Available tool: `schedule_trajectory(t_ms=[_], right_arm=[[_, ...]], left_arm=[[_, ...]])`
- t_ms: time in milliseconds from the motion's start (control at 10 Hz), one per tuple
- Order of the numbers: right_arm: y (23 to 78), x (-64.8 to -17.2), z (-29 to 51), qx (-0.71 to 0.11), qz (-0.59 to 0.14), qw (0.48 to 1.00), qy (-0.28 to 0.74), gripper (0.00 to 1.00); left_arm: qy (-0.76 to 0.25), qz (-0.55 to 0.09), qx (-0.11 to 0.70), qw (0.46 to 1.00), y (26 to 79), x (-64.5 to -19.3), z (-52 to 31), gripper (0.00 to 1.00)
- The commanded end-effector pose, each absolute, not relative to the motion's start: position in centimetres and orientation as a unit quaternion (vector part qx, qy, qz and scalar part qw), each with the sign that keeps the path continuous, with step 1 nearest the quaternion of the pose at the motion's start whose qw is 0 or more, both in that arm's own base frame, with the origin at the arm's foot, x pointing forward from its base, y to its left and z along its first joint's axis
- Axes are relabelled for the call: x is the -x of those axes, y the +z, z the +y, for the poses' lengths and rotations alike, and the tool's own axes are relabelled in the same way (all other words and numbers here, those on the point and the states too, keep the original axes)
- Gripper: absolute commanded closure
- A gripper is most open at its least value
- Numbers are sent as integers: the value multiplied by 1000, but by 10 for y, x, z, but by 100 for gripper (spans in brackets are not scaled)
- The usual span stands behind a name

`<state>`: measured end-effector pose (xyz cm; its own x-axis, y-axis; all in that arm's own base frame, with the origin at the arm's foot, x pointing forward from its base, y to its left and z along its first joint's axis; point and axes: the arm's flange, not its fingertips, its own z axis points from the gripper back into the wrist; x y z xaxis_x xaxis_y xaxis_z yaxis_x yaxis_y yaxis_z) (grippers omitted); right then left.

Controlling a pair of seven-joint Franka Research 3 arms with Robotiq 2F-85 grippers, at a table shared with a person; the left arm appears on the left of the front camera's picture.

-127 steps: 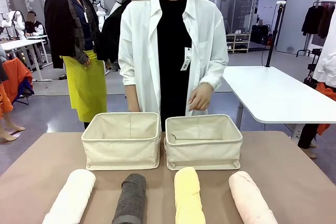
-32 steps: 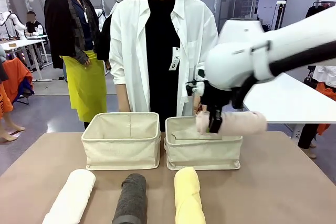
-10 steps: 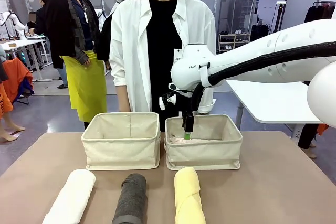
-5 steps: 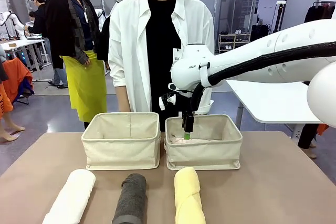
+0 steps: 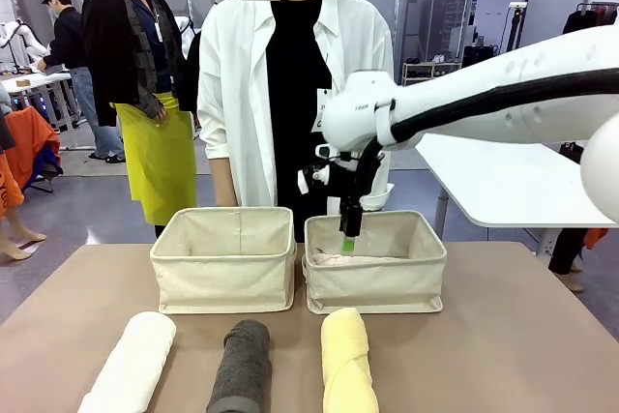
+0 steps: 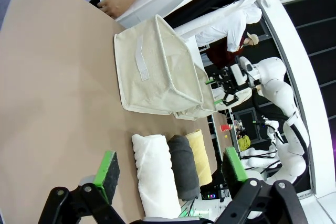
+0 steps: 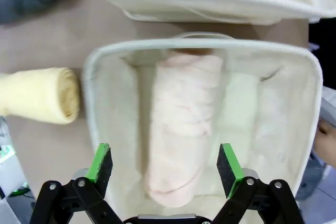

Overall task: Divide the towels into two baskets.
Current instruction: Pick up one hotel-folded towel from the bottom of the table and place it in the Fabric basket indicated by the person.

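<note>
The pale pink towel (image 7: 181,129) lies lengthwise inside the right basket (image 5: 375,282), and a strip of it (image 5: 366,260) shows over the rim. Just above it my right gripper (image 5: 348,239) hangs open and empty, its green pads apart on either side of the roll (image 7: 164,163). The left basket (image 5: 224,258) stands beside it. On the near table lie the white towel (image 5: 131,365), the dark grey towel (image 5: 242,365) and the pale yellow towel (image 5: 346,365). My left gripper (image 6: 170,166) is open, held back from the white towel (image 6: 155,177) and the left basket (image 6: 152,77).
A person in a white shirt (image 5: 290,84) stands close behind the baskets at the far edge. Bare brown tabletop (image 5: 522,336) lies to the right of the yellow towel and to the left of the white one.
My right gripper has risen a little above the right basket, still open. The pink towel stays in the basket. The three towels at the front have not moved.
</note>
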<state>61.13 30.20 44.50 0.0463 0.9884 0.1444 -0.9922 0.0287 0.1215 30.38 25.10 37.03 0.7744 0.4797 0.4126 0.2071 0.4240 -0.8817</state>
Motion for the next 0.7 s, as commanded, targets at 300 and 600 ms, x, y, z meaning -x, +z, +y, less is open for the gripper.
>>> schedule_trajectory(t_ms=[300,600], right_arm=[[466,-518,150,-347,-80,741,569,0],[431,-459,43,-517,-133,734,420,0]], left_arm=[[86,-328,533,775,372,-302,253,0],[86,-328,533,775,372,-302,253,0]])
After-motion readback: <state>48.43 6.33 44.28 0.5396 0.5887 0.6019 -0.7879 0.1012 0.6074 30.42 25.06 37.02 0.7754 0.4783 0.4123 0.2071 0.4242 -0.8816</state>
